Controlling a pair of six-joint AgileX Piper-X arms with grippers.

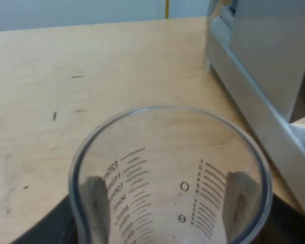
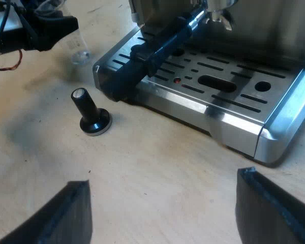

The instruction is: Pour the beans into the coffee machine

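The glass [image 1: 168, 168] sits between the two black fingers [image 1: 94, 203] of the left gripper [image 1: 168, 206], which is clamped on it. One finger presses each side of the wall, and both show through the clear plastic. The left wrist view looks down into its round mouth. Printed scale lines and numbers run down the inside, and the pale wood of the table [image 1: 91, 66] shows through the wall. The machine [image 1: 264, 66] is near the glass, its steel side rising just past the rim.

The right wrist view takes the same glass [image 2: 80, 51] from farther off. It is small and clear, held in the left gripper near a corner of the tray [image 2: 183, 109]. Whether its base touches the wood I cannot tell.

That view adds the machine's front. The holder [image 2: 193, 20] is locked in, and its dark handle [image 2: 147, 56] reaches out over the slotted tray. The tamper [image 2: 91, 114] stands upright on the table, black knob up. It is just beside the tray's corner and near the handle's end, apart from the glass.

The right gripper [image 2: 162, 213] hangs over bare wood in front of the tray. Its fingers [image 2: 56, 213] are spread wide with nothing between them, well apart from the glass.
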